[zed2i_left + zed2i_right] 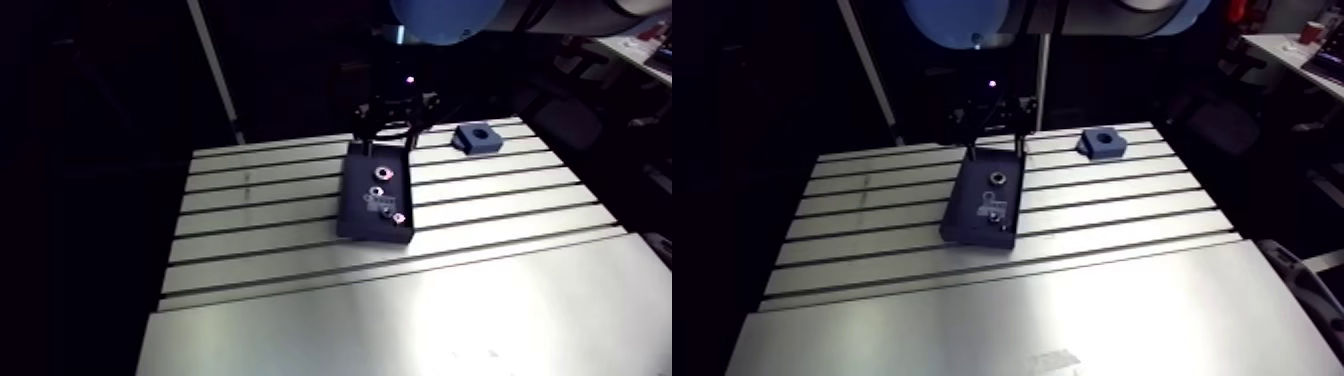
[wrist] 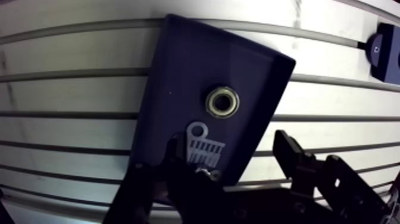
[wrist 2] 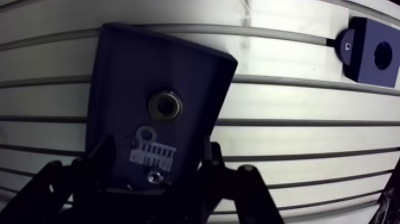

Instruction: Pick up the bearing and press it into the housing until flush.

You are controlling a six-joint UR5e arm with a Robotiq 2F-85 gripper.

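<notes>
A steel ring bearing (image 2: 222,101) sits in a dark blue rectangular tray (image 2: 178,77) on the slotted table. The tray also carries a white printed label and a small shiny metal part (image 2: 208,174) close to my fingers. In the wrist view my gripper (image 2: 235,158) hangs above the tray's near end, open and holding nothing, with the bearing ahead of it. The blue housing block (image 3: 372,53), with a round bore, lies apart from the tray, ahead and to the right. In the arm view, the gripper (image 1: 390,140) hovers over the tray (image 1: 360,215), and the housing (image 1: 475,137) is at the back right.
The aluminium table (image 1: 400,320) has long slots running left to right under the tray. A slanted pole (image 1: 215,70) rises behind the table's back left edge.
</notes>
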